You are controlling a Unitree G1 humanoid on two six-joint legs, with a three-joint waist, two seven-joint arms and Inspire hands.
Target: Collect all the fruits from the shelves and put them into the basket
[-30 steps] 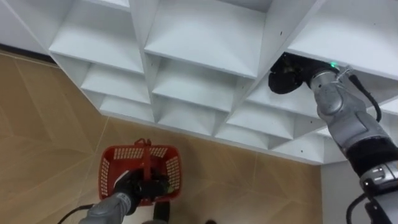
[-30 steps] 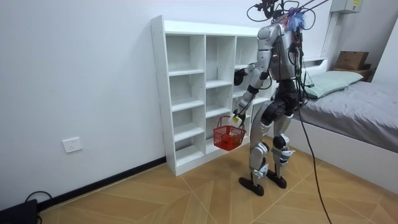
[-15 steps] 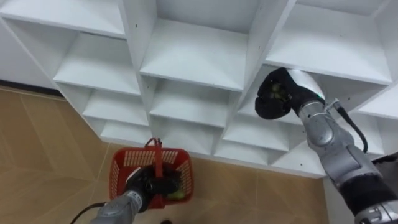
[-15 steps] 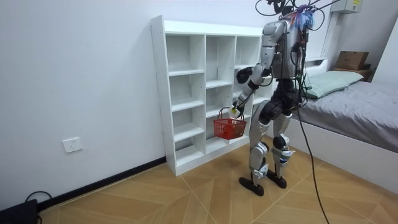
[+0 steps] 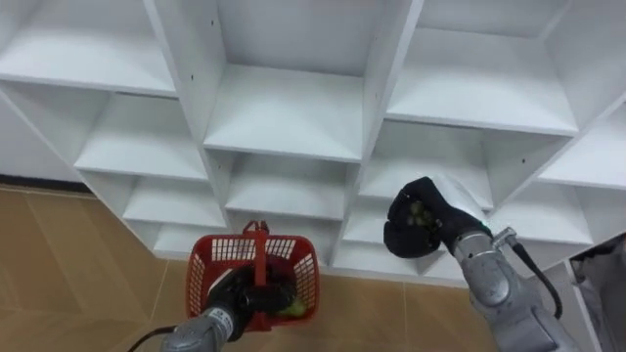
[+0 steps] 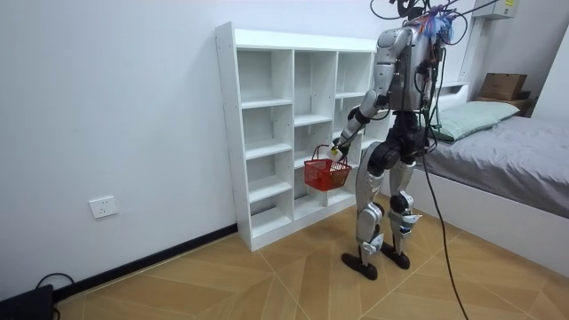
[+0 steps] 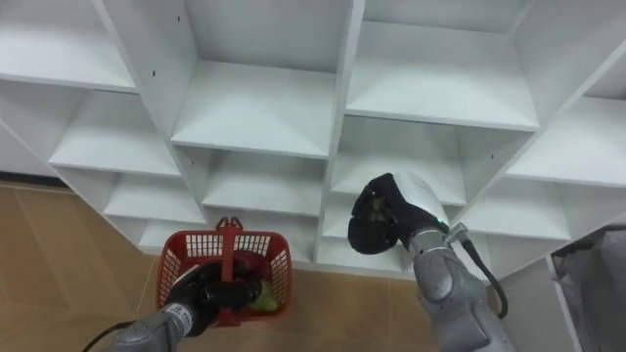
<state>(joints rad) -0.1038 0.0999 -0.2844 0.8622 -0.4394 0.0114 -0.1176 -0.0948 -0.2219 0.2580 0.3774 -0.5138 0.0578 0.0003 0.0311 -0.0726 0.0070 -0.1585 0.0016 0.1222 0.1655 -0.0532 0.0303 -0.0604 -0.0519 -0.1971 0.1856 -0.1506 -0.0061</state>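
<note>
Left hand (image 5: 233,296) low at left, fingers curled round upright handle of red basket (image 5: 203,282). Basket hangs above wood floor (image 5: 68,254), in front of closet's bottom shelves. Green fruit (image 5: 291,309) lies inside basket, just beside hand. White closet (image 5: 284,108) spans view. Right hand (image 5: 401,235) at right, before lower compartment, fingers closed round second fruit (image 5: 421,213), greenish, mostly hidden by fingers.

Left hand (image 5: 232,299) clenched low; right hand (image 5: 419,221) higher, fingers curled.
</note>
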